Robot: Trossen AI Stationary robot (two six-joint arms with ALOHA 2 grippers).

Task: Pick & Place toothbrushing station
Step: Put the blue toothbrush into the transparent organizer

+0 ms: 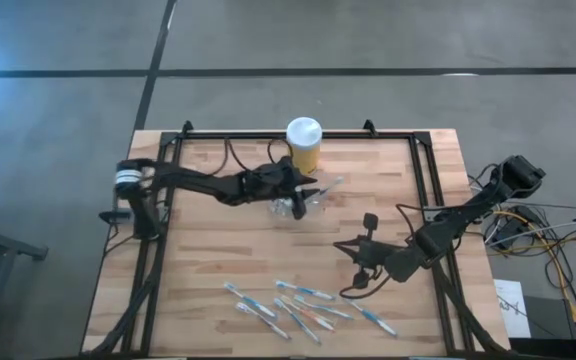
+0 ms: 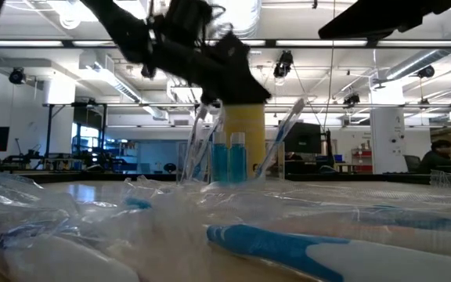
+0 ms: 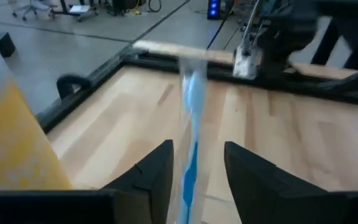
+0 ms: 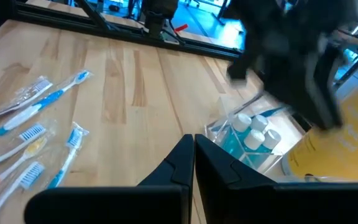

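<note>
At the bottom centre we see the right gripper (image 4: 193, 163) with its dark fingers pressed together. Wrapped toothbrushes (image 4: 36, 134) lie scattered at the left on the wooden table (image 4: 135, 81). At the right, the clear toothbrushing station (image 4: 244, 140) holds white-capped tubes (image 4: 253, 127), beside a yellow jar (image 4: 340, 143) and under the blurred left arm (image 4: 291, 50).

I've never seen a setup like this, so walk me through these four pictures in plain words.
Two dark robot arms work at a wooden table. One picture looks straight down, one looks level across the tabletop, and two come from cameras on the arms' wrists.

The left gripper is over a small clear holder that stands beside a yellow jar. Its fingers are parted around a blue toothbrush standing in the holder, not squeezing it. Small white-capped tubes stand in the holder too.

The right gripper waits with fingers shut, holding nothing, near loose wrapped toothbrushes lying on the table.
</note>
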